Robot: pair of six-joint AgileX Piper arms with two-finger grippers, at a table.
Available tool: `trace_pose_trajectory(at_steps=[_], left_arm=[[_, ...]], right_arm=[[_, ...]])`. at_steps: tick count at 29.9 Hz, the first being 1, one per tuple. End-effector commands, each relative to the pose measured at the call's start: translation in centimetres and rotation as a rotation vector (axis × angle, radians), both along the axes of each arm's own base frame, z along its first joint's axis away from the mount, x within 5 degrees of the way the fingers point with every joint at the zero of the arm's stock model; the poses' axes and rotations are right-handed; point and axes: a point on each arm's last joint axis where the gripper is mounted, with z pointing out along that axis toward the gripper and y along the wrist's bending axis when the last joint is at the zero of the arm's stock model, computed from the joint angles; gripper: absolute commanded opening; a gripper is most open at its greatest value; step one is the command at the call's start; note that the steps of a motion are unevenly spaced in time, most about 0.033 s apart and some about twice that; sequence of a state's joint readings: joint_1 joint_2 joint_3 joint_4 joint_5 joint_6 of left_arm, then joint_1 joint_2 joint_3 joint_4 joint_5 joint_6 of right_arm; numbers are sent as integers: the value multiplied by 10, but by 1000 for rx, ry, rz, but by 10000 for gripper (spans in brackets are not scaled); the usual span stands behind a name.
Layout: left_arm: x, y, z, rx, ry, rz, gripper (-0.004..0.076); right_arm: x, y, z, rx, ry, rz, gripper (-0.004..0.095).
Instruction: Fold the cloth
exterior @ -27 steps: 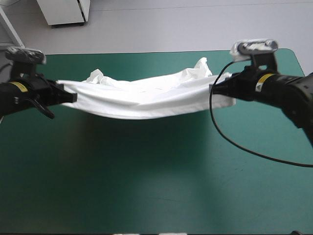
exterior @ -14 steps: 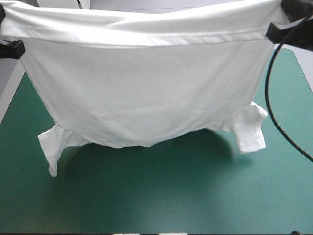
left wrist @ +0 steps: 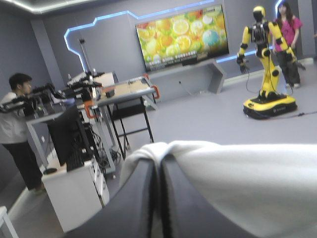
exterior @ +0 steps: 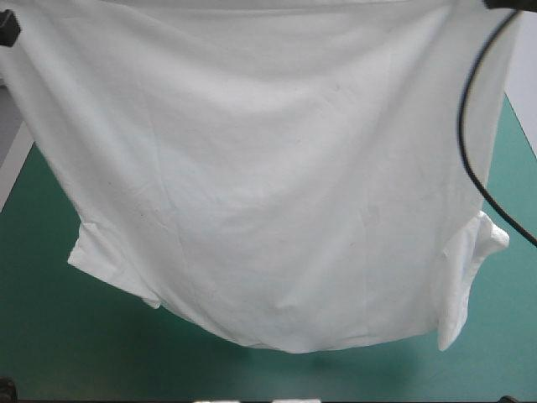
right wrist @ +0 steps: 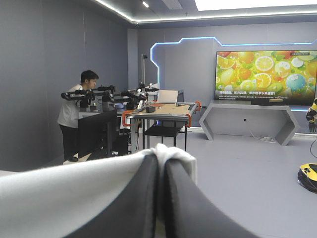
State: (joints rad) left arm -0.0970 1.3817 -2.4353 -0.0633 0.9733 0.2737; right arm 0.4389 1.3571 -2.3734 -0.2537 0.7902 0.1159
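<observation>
The white T-shirt point(exterior: 268, 185) hangs as one broad sheet above the teal-green table point(exterior: 50, 344), held up by its top corners. Its two short sleeves point(exterior: 105, 260) point(exterior: 474, 269) dangle at the lower sides, and the bottom edge curves down toward the table's near edge. Only a tip of my left gripper point(exterior: 7, 28) shows at the shirt's upper left corner, and a tip of my right gripper point(exterior: 506, 3) at the upper right. In the left wrist view my gripper point(left wrist: 159, 157) is shut on a T-shirt fold point(left wrist: 247, 183). In the right wrist view my gripper point(right wrist: 161, 159) is likewise shut on the T-shirt point(right wrist: 59, 193).
The hanging shirt hides most of the table. Teal-green cover shows only along the near edge and in strips at both sides point(exterior: 516, 319). Both wrist views look level into the room.
Both grippers have risen with the T-shirt, from stretched low over the table to hanging high. The shirt now fills more of the high view and the grippers sit at its top corners.
</observation>
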Motion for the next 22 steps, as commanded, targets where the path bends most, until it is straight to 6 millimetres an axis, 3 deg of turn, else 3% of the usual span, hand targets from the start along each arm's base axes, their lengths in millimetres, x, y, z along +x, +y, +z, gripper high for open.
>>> trace_pose_trajectory(at_steps=[1,4,7,11,17,20,22], left_arm=[[38,-5,-3,-21,-30,-18,-9],[68,-10,-10,-40,-32,-37,-9],[84,-11,-11,-46,-52,-37,-9],[87,-11,-4,-49,-108,-32,-9],[71,-9,9,-53,-192,-31,-9],[74,-10,7,-49,-166,-32,-9],[87,-11,-3,-37,-93,-33,-9]], right_arm=[[35,17,1,-13,-93,-6,-15],[70,34,-10,-15,-88,2,-15],[86,42,-12,-3,-129,10,-15],[75,39,1,28,-233,24,-15],[54,27,15,39,-265,-4,-15],[59,26,9,3,-204,-50,-15],[71,29,-1,-17,-114,-66,-15]])
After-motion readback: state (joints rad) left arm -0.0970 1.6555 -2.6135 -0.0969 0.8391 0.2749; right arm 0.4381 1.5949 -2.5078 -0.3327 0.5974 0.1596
